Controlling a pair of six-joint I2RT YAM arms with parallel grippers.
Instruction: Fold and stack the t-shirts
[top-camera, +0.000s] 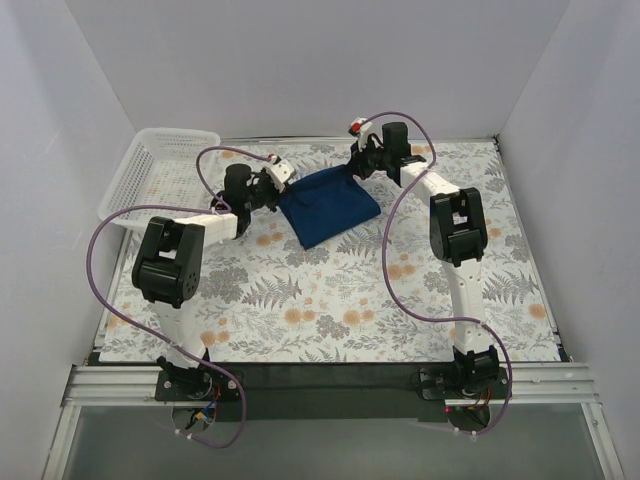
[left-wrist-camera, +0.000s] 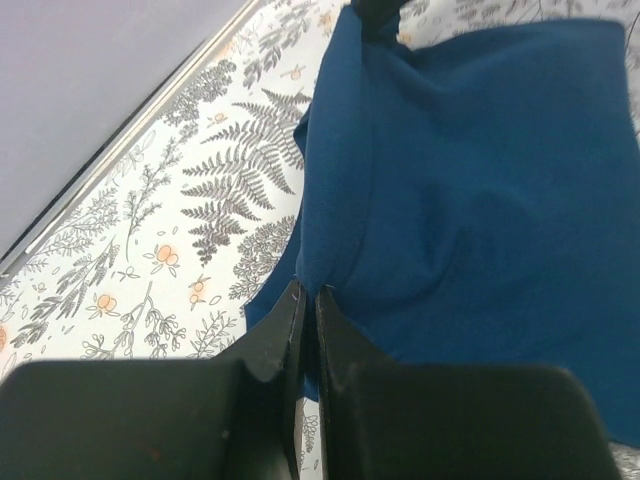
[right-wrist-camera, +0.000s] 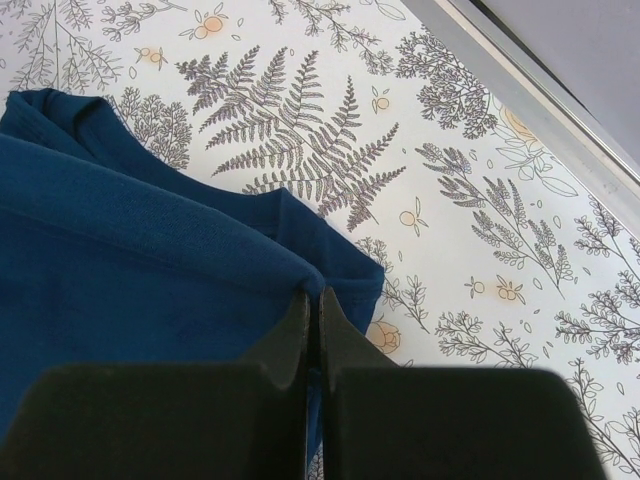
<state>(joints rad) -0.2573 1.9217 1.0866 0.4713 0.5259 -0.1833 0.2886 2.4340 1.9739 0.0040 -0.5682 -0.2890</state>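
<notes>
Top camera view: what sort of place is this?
Likely a lab test booth, not a home: plain white walls box in a fern-print table, with the left arm and right arm bolted to a metal rail.

I see one dark navy t-shirt (top-camera: 330, 208), folded to a compact, slightly wrinkled rectangle. It lies turned at an angle on the far middle part of the flowered table cover (top-camera: 330, 300).

The left arm (top-camera: 172, 250) and right arm (top-camera: 457, 226) reach forward from their bases, elbows raised and bent, forearms angled inward toward each other. The left claw (top-camera: 279, 192) points right, the right claw (top-camera: 358, 168) left. Each has its fingers pressed together, pinching an edge of the navy t-shirt (top-camera: 330, 208)
</notes>
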